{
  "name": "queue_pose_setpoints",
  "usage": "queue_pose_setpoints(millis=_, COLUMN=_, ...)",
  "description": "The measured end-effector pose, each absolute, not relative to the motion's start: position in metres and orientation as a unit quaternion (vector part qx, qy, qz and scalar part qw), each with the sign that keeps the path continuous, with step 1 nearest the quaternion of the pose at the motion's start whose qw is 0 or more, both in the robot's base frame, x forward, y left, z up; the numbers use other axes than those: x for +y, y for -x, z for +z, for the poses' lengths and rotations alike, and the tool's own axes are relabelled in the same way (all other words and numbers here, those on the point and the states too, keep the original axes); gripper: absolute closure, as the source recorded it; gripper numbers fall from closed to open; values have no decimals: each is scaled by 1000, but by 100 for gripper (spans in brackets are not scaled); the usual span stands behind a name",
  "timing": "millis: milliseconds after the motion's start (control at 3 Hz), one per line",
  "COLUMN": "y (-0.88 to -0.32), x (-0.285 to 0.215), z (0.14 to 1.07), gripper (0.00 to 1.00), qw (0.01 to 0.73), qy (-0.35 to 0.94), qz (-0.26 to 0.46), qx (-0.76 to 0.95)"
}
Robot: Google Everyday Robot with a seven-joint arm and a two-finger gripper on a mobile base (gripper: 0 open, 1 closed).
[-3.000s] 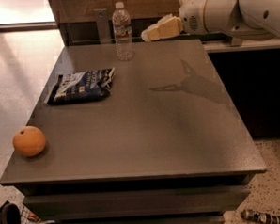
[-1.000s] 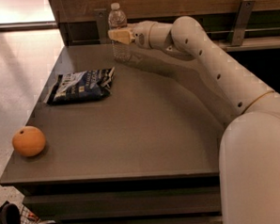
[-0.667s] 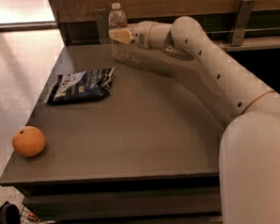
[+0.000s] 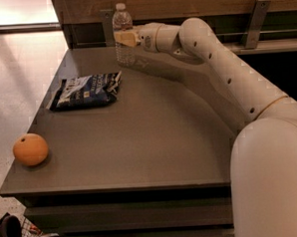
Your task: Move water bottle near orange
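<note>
The orange (image 4: 30,149) rests at the near left corner of the surface (image 4: 154,140). A dark blue snack bag (image 4: 87,90) lies flat further back. The water bottle (image 4: 125,56) stands upright at the far edge, well apart from the orange. The gripper (image 4: 126,38) is clamped around the bottle's mid-body. The arm (image 4: 220,62) extends in from the right.
</note>
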State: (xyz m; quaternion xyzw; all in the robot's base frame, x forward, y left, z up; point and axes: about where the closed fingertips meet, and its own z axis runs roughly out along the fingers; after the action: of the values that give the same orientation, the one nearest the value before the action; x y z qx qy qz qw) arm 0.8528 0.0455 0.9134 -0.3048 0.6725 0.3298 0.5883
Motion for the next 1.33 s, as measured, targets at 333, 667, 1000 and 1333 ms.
queue_pose_setpoints(millis=333, y=-845, x=43, z=922, gripper=100, qw=585, qy=309, qz=332, qx=672)
queue_pose_setpoints(millis=667, y=-817, x=34, z=946, gripper=100, qw=582, qy=320, qz=346, qx=663)
queue_pose_setpoints(millis=1000, y=-771, x=23, z=982, gripper=100, qw=590, qy=331, qz=350, qx=649)
queue_pose_setpoints(millis=1333, y=-714, x=24, z=1006, gripper=100, qw=595, qy=336, qz=359, qx=636)
